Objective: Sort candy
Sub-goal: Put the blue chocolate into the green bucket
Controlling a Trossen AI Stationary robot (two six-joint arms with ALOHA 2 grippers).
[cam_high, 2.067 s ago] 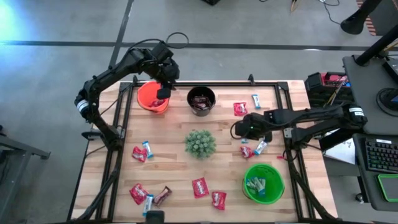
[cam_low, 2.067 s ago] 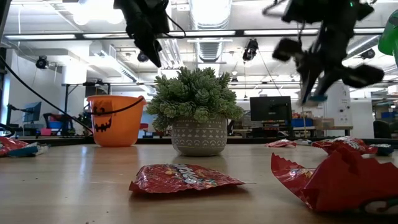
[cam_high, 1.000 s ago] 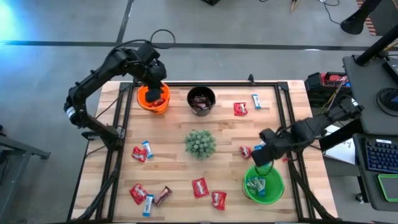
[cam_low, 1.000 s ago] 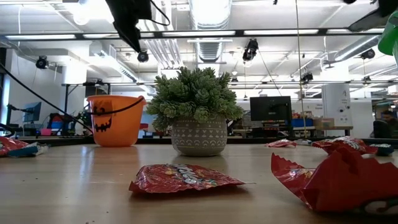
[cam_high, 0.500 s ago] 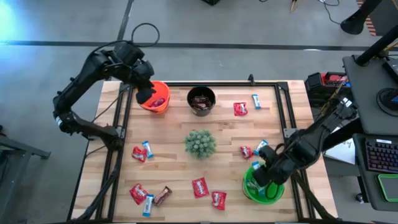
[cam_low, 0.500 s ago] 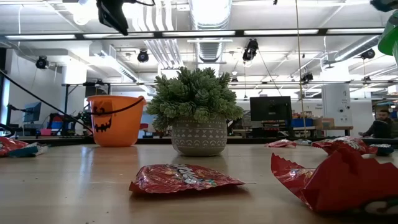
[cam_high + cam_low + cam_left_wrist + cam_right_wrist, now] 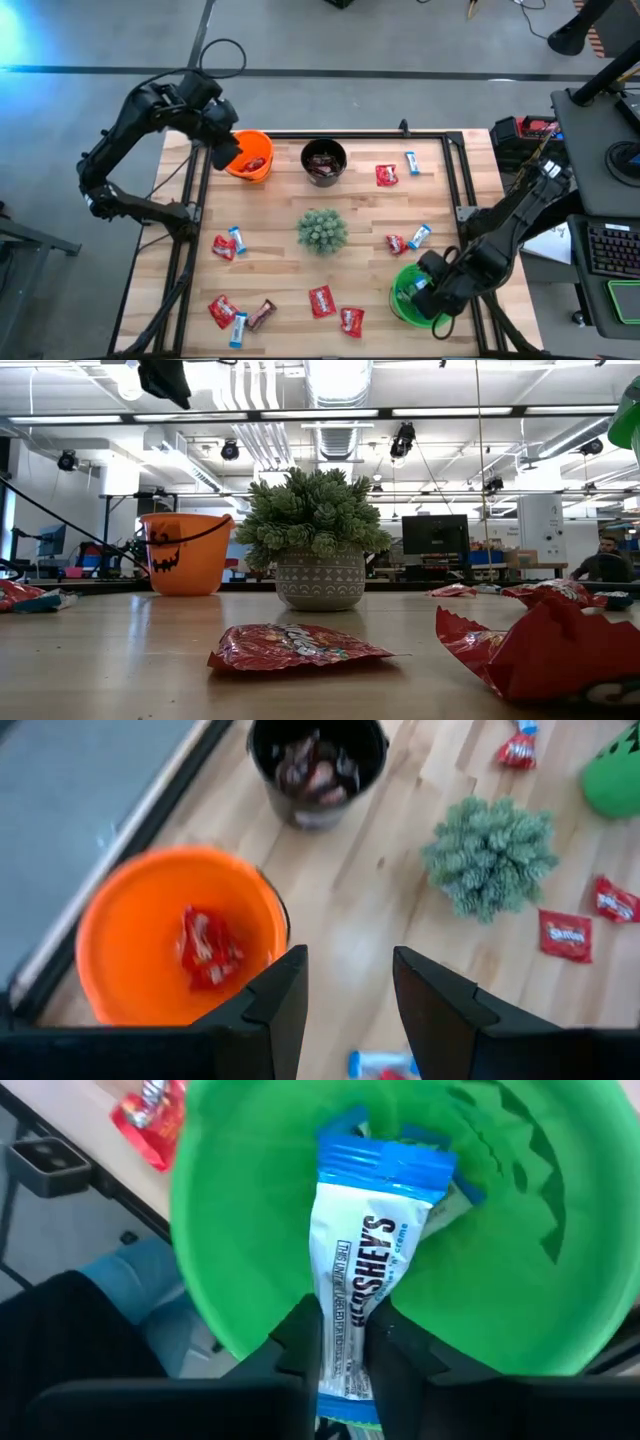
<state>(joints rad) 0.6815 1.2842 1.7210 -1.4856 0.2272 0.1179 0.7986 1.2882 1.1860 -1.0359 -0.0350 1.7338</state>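
Worktop [image 7: 280,290] of pale wooden planks carries three buckets, a potted plant [image 7: 322,230] in the middle, and scattered candy.

The orange bucket [image 7: 250,155] at the far left corner, with a jack-o'-lantern face in the low view, holds a red wrapper [image 7: 206,946]. The black bucket [image 7: 324,161] beside it holds dark brown sweets. The green bucket [image 7: 500,1230] sits near the front right.

The left arm reaches over the worktop's far left corner, its left tool [image 7: 348,982] spread and empty, above the orange bucket.

The right arm bends down over the green bucket, and the right tool [image 7: 346,1342] pinches a blue-and-white wrapper [image 7: 365,1255] reading "HERSHEY'S", hanging into the bucket.

Loose red sweets [image 7: 322,300] reading "Skittles" and blue-and-white ones [image 7: 419,236] lie around the plant.
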